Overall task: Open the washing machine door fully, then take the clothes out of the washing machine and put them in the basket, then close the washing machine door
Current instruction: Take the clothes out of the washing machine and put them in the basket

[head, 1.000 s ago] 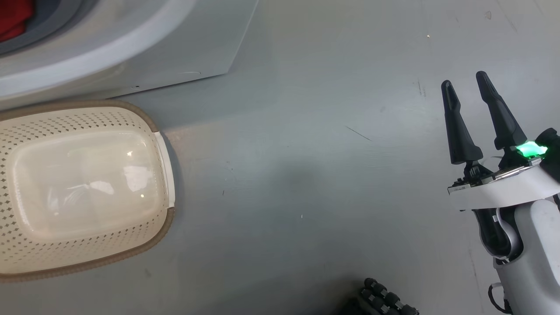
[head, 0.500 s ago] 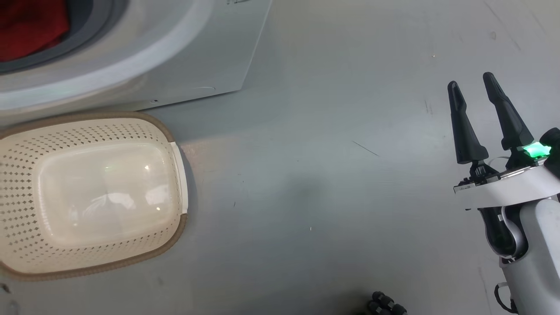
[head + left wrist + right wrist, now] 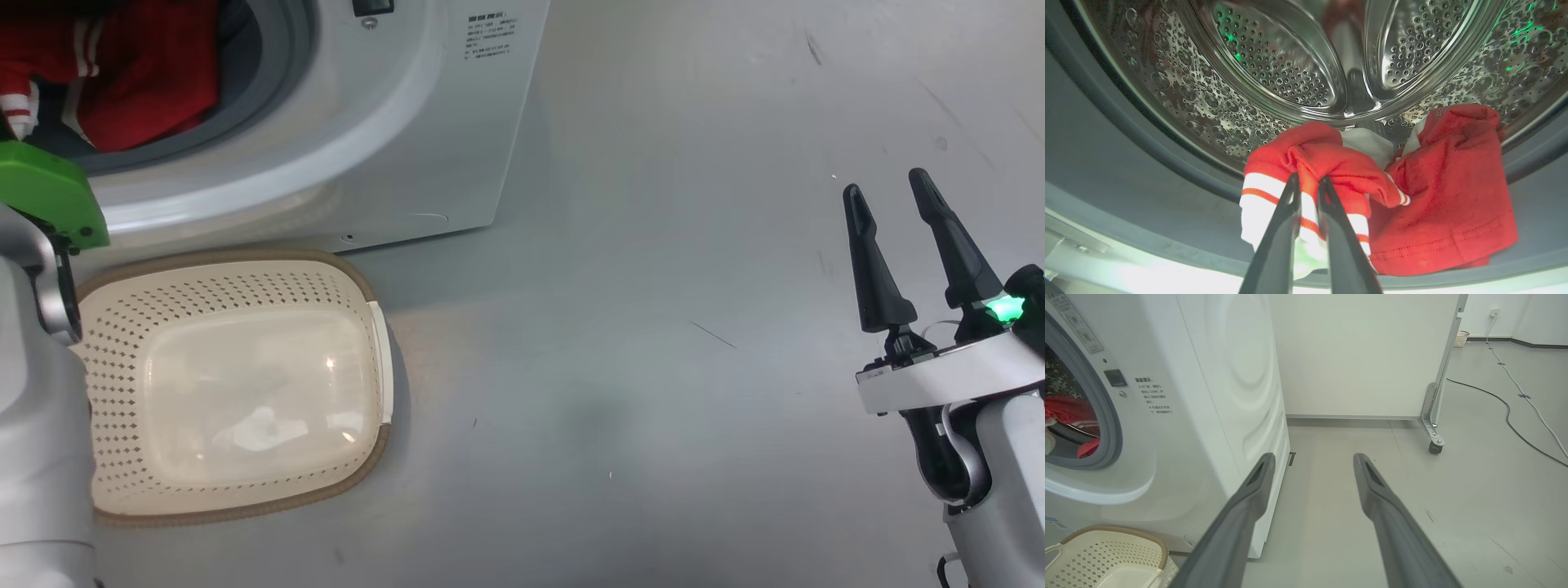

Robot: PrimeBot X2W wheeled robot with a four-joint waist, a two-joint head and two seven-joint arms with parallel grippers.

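Just inside the mouth of the washing machine (image 3: 424, 147), the left gripper (image 3: 1308, 181) is pinching a fold of the clothes (image 3: 1445, 183), its two dark fingers pressed almost together on a white-striped cuff. The garments are lying at the front lip of the steel drum (image 3: 1274, 61), at 6 o'clock in the left wrist view, resting against the grey gasket (image 3: 1106, 175).

In the head view the washer is filling the 11 o'clock corner, its lower front edge running just beside the basket (image 3: 245, 260), which is sitting at 9 o'clock on the floor (image 3: 653, 367). The left arm's pale forearm (image 3: 37, 457) is running past the basket's left end at 8 o'clock. Open grey floor is stretching from the basket's handle across to 3 o'clock, where the right gripper (image 3: 886, 186) is hovering with its fingers spread wide, well apart from basket and washer.

In the right wrist view the washer's side panel is rising at 10 o'clock. A white partition (image 3: 1363, 355) on a caster (image 3: 1434, 447) is standing at 1 o'clock, and a dark cable (image 3: 1506, 408) is trailing across the floor at 3 o'clock.

The clothes are showing red fabric with a stitched hem, and white bands split by a thin red stripe. The basket is showing cream perforated walls, a brown rim and a glossy bottom.

Beside the port, under a black latch slot (image 3: 1115, 377), a block of small print (image 3: 1153, 396) is showing, too small to read.
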